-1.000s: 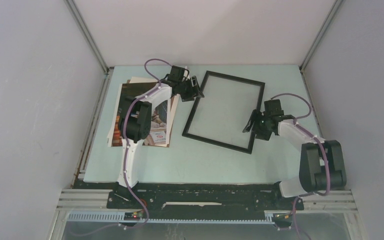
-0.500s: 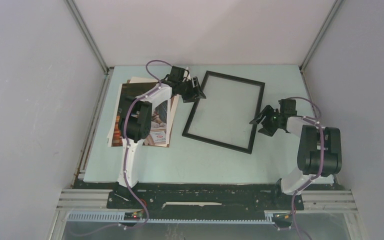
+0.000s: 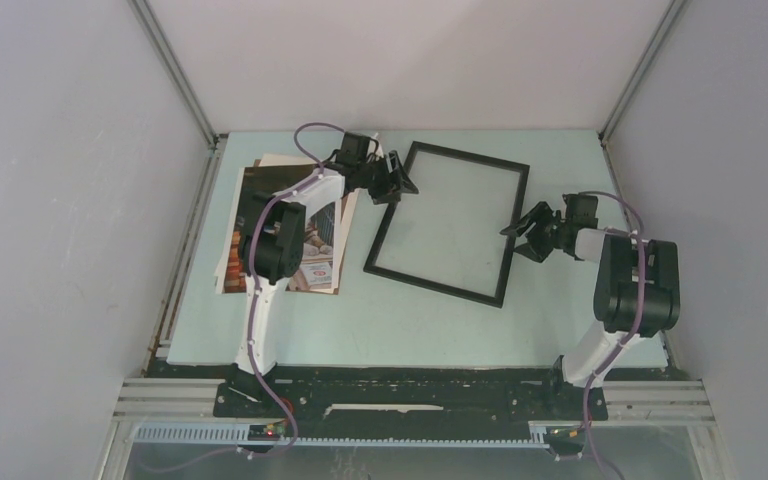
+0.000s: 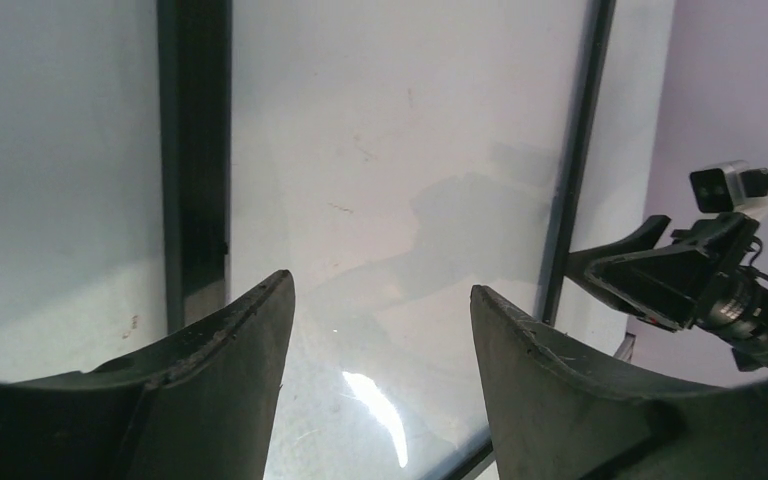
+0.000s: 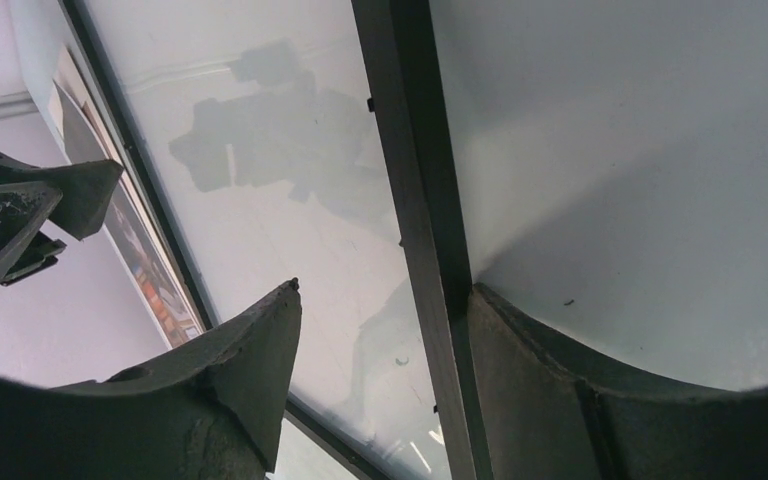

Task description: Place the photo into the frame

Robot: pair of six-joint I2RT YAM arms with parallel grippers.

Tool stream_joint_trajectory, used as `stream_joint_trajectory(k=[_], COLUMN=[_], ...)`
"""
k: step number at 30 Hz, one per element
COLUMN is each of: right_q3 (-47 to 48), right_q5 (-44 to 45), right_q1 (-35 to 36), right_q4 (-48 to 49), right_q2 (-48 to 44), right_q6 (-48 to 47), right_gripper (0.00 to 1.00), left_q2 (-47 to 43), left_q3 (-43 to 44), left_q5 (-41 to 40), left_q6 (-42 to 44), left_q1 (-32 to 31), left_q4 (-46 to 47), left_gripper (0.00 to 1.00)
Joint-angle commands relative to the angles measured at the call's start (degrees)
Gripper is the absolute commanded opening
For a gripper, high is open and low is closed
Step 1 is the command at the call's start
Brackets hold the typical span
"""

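At mid-table, slightly askew: frame (image 3: 450, 220), flat, with pale green table (image 3: 410, 325) showing through the clear pane. Left of it and apart from it: photo (image 3: 316, 256), flat on top of a stack, beige sheet (image 3: 276, 160) poking out at the far end. Largely covered from above by left arm (image 3: 280, 235), which crosses right over the stack. Over the frame's far left corner: left hand (image 3: 397, 178), fingers spread wide, holding nothing, left bar and pane below. At the frame's right edge: right hand (image 3: 523, 228), likewise spread wide, straddling the black bar without clamping it; bar close against the table-side finger, other finger over the pane. Against a second ago: right hand slightly farther up the right edge, elbow folded back; left hand nudged slightly toward the pane; frame and photo unmoved.
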Motion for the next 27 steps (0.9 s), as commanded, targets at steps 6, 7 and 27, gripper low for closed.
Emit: stream_joint_trajectory(k=[6,7,27], right_q3=[7.2,8.5,14.5], right_q5=[6.6,9.8,8.0], right_q1=[-1.6,-1.6,2.9], right_q4=[-4.9,-6.5,5.5], right_q2=[-0.1,-0.8,2.4], right_q6=[-0.8,-1.2,-1.1], right_gripper=[0.73,0.74,0.79], left_q2=[-3.8,-5.3,-9.1], left_q3=[-6.7,-7.8,-14.5], left_q5=[1.2,-0.1,-16.0], left_q6=[-4.9,-4.5,-5.3], left_q1=[-1.2,-1.3,0.8], left_q4=[9.9,10.7,13.6], left_gripper=[0.70,0.70,0.81])
